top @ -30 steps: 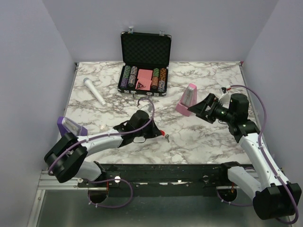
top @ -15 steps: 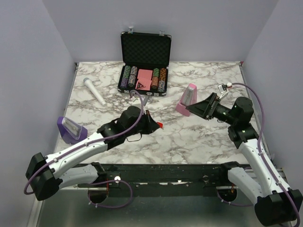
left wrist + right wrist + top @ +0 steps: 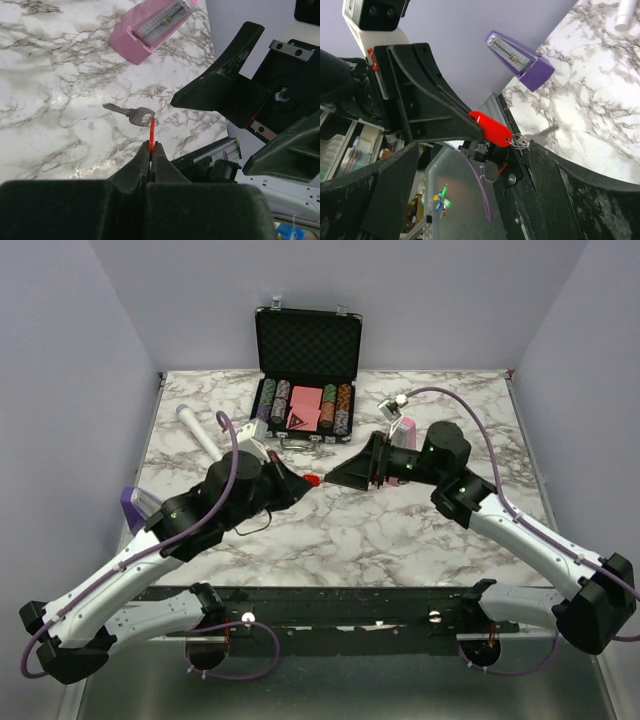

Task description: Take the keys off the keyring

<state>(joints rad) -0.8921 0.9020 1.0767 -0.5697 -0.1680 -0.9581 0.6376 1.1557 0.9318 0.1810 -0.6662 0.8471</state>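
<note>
Red keyring pinched by left gripper; keys hang near right gripper.

Left arm was stretched long from its base, angling up toward the middle, and the left claw had its jaws pinched flat together on the keyring. Right arm was extended inward from its side, wrist turned left, and the right claw was spread wide, fingers flanking the left claw's tip, nose to nose.
</note>
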